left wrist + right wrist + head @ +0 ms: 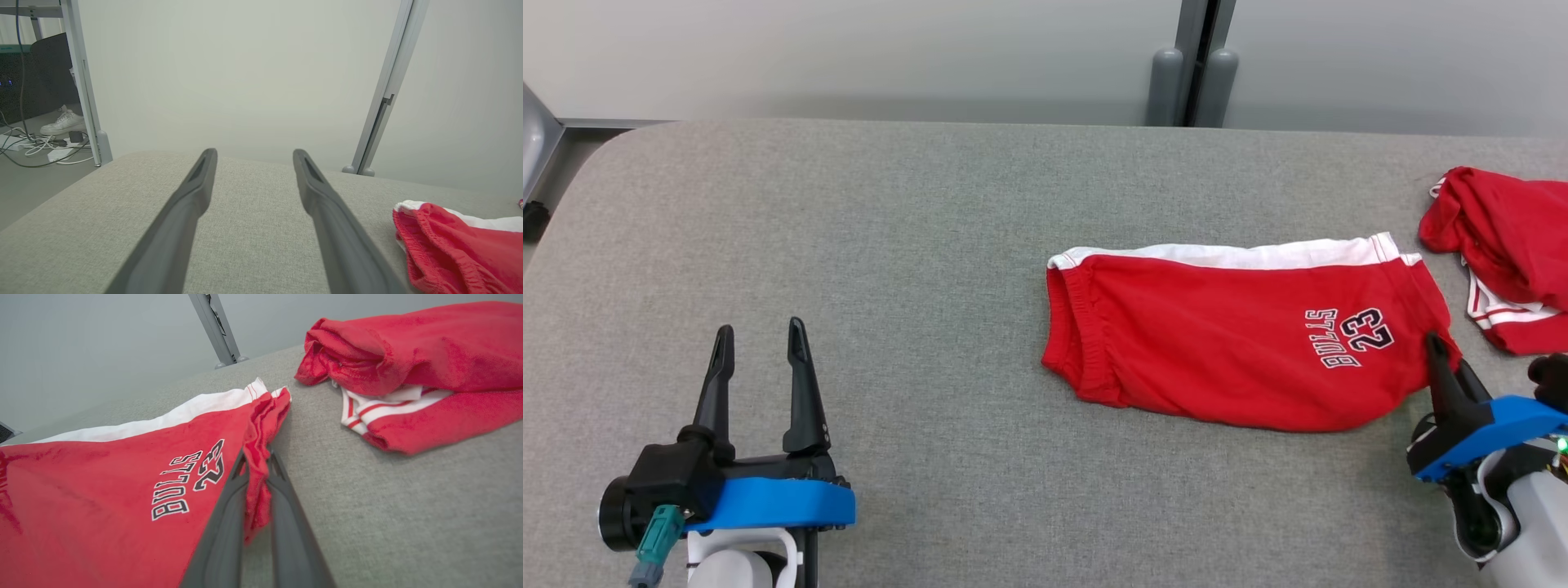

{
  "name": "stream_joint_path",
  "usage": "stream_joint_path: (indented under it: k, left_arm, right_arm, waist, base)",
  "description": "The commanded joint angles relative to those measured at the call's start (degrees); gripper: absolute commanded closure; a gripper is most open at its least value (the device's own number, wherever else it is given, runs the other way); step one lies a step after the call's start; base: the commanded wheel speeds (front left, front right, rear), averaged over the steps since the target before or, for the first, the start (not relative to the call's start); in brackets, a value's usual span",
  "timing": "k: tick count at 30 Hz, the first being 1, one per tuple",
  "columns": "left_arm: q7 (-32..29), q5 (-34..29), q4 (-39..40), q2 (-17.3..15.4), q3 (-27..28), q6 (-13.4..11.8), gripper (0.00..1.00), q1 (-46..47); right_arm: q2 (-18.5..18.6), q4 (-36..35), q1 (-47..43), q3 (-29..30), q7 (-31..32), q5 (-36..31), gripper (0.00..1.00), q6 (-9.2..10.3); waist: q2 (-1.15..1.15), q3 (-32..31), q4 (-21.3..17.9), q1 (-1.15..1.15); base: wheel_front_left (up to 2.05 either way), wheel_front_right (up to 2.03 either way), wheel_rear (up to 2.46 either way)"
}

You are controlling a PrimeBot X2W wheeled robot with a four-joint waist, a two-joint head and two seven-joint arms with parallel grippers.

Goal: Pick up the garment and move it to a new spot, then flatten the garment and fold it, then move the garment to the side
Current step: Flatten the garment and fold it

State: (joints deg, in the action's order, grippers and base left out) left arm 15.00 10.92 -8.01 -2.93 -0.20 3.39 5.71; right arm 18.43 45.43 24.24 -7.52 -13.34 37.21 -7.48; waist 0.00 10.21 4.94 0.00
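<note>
Head view: red shorts are lying folded right of centre on the grey table, with a second red garment sitting apart at the right edge. The right gripper, lower right, is pinching the shorts' right-hand edge. The left gripper, lower left, is resting wide open and empty.

Left wrist view: its fingers are spreading well apart above bare cloth, the shorts' waistband showing lower right.

Right wrist view: the fingers are clamping a red fold at lower centre, beside the "BULLS 23" print.

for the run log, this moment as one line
shorts: folded | right gripper: shut on shorts edge | left gripper: open, empty
</note>
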Motion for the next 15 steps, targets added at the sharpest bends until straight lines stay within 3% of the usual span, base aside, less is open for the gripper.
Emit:
stream_joint_path:
  k: [1, 15]
  left_arm:
    - [0.2, -0.4, -0.2, 0.1, 0.1, 0.0, 0.00, -0.4]
    - [0.2, 0.6, -0.8, 0.1, -1.7, -0.2, 0.00, 0.5]
  right_arm:
    - [-0.3, -0.5, 0.0, 0.2, 0.1, -0.7, 1.00, -0.04]
    - [-9.8, -6.6, 10.2, 0.3, 4.2, -7.5, 1.00, -0.04]
  waist:
    - [0.00, -0.1, 0.1, 0.00]
    - [0.00, -1.1, 3.7, 0.00]
  base:
    - [0.00, 0.00, 0.00]
    - [0.00, 0.00, 0.00]
